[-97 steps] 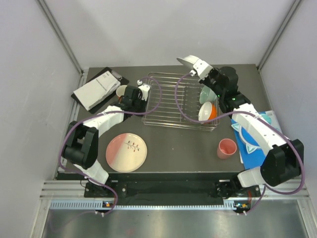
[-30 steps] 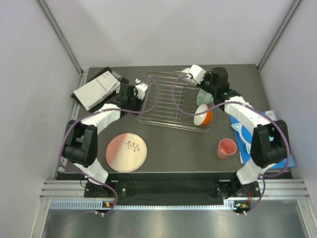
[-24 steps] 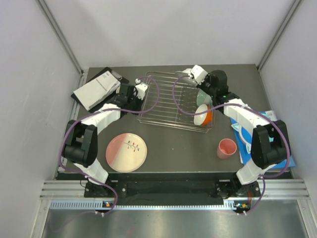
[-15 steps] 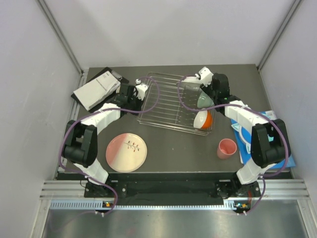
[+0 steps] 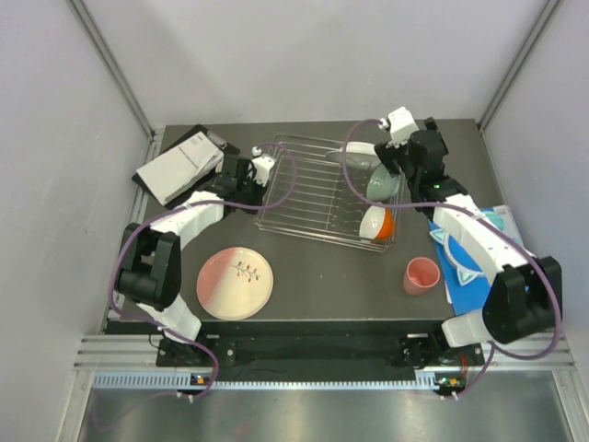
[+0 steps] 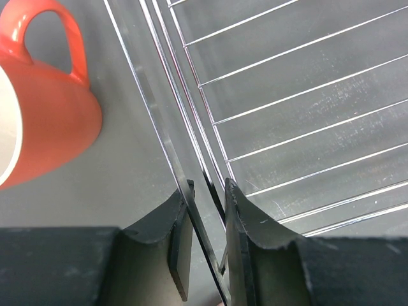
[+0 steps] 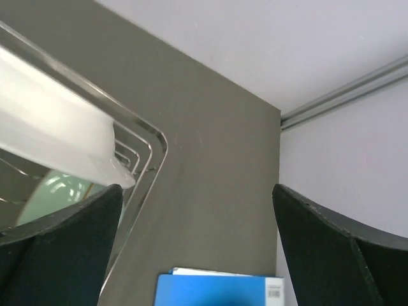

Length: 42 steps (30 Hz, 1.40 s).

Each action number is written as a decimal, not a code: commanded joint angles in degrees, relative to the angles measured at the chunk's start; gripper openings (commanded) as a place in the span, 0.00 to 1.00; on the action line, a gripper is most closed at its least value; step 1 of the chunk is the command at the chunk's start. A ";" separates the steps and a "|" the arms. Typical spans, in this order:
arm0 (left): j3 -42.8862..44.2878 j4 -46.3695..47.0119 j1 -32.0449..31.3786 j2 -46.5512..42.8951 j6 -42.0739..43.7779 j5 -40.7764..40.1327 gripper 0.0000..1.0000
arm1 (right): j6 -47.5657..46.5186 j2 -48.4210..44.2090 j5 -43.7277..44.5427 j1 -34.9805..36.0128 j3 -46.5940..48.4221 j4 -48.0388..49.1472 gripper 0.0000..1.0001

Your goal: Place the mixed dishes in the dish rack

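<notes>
Table (image 5: pixel 322 272): white plate (image 7: pixel 51 135) cut off, apparently racked.

A white booklet (image 5: pixel 178 166) lies tilted on a black backing at the far left corner of the table (image 5: pixel 322 276). At the right edge lies a blue mat (image 5: pixel 465 284) with a barcode label (image 7: pixel 274 294) on one corner. Turquoise pieces (image 5: pixel 490 220), perhaps rings, rest on it. Pale walls (image 5: pixel 304 55) enclose the table. A metal rail (image 5: pixel 304 378) runs along the near edge.

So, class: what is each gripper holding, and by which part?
Left gripper pinches the dish rack by its edge wire; right gripper is open, holding nothing.
</notes>
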 commanded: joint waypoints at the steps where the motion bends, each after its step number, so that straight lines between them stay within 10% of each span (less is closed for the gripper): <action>1: 1.01 -7.25 -0.48 -1.11 3.35 1.19 0.08 | 9.59 -7.61 0.70 0.81 2.68 -2.75 1.00; 15: -3.91 -11.20 -1.80 -5.95 -3.40 6.11 0.12 | 48.52 -20.36 -2.78 1.25 -4.43 -17.96 1.00; 42: -4.96 -14.29 -2.86 -13.95 -6.84 6.20 0.20 | 66.83 -12.90 -0.52 -1.65 -6.20 -37.03 1.00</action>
